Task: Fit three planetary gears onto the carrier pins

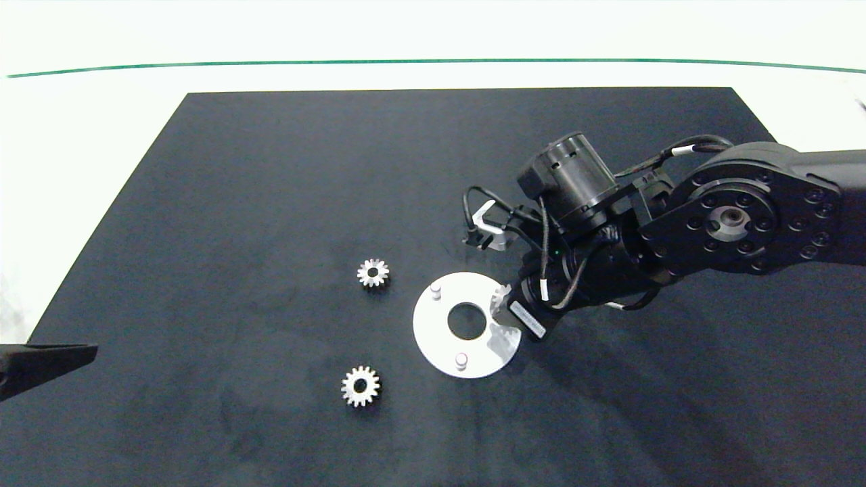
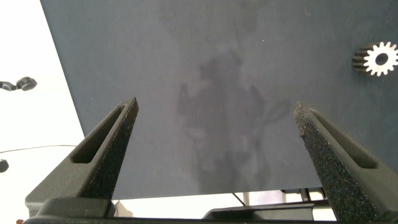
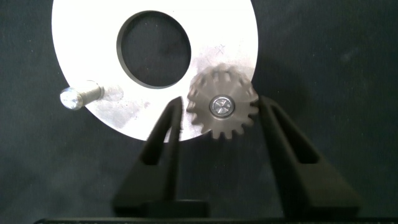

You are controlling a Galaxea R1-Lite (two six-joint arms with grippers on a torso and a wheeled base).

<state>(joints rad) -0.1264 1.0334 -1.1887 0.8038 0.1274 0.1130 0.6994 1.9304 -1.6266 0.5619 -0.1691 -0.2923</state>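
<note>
**One gear seated on a pin, two loose on the mat**

Head view: white disc (image 1: 433, 341) lies flat on the black mat (image 1: 270, 203); two bare carrier pins show on it, one at the far-left rim (image 1: 435, 291), one at the near rim (image 1: 461, 361); the third pin position sits under the right gripper (image 1: 502, 315), which comes in from the right and hangs over the disc's right edge; a gear (image 1: 501, 295) shows partly at its tip. Two more planetary gears lie loose on the mat, both left of the disc and well apart from it: one farther back (image 1: 373, 273), one nearer (image 1: 360, 386). Left arm (image 1: 40, 362) parked at the left edge.

Left wrist view: left gripper (image 2: 214, 127) spread wide over bare mat, holding nothing; one loose gear (image 2: 379, 59) off to the side.

Right wrist view: gear (image 3: 222, 102) sits on a pin, the pin's end visible in its centre hole; right gripper's fingers (image 3: 163, 134) spread on either side of it, whether touching the teeth I cannot tell; one bare pin (image 3: 79, 96) across the disc's centre hole (image 3: 153, 50).
</note>
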